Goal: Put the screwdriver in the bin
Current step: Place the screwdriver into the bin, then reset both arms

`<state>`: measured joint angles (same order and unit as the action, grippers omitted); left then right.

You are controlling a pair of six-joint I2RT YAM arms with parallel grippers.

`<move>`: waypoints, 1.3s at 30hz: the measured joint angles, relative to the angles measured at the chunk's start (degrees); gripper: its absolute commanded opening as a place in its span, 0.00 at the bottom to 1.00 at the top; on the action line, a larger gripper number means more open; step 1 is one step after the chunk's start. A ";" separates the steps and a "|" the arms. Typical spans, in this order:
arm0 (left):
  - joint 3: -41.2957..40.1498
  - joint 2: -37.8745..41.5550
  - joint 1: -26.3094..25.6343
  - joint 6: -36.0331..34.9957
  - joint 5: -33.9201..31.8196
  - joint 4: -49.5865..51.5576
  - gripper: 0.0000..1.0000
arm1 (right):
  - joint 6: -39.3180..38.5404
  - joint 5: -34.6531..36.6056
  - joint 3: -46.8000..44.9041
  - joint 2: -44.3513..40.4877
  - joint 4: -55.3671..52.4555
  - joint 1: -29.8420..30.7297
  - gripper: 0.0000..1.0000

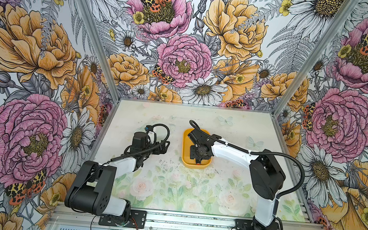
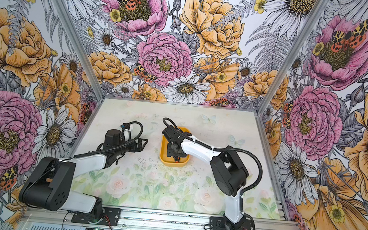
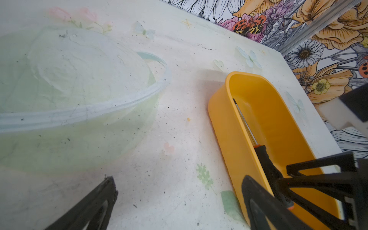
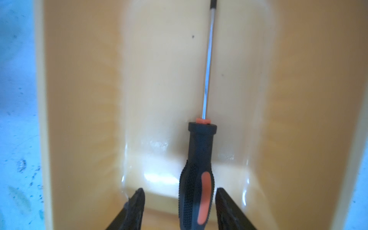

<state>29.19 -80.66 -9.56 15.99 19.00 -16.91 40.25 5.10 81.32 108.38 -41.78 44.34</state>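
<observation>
Two fingers of the right gripper stand spread either side of the screwdriver handle, not clamping it. Ahead of the fingertips, its shaft lies along the yellow bin floor. Farther off, the left gripper gapes wide above the table.

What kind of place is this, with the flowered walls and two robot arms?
Probably a robot test booth. The left arm and right arm are bolted to an aluminium rail fronting a small table, and flower-papered walls in metal frames close three sides.
</observation>
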 measured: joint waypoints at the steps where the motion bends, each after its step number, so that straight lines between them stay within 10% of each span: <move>1: 0.00 0.37 0.00 0.15 0.00 0.00 0.99 | -0.79 -0.31 0.00 -1.36 -0.04 0.00 0.59; 11: 0.00 11.47 0.00 -0.35 -2.86 2.12 0.99 | -15.56 3.52 -6.03 -22.10 0.42 -3.50 0.58; 21: -3.45 20.44 1.38 -9.70 -15.06 -2.29 0.99 | -27.30 9.94 -19.41 -33.40 4.24 -20.15 0.57; 39: -13.55 6.10 9.88 -16.22 -17.88 -27.61 0.99 | -37.09 8.59 -55.95 -39.98 53.02 -38.21 0.57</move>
<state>15.64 -74.56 0.32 -0.23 1.13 -44.51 3.16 13.69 25.36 68.40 11.25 6.13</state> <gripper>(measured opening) 0.988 0.569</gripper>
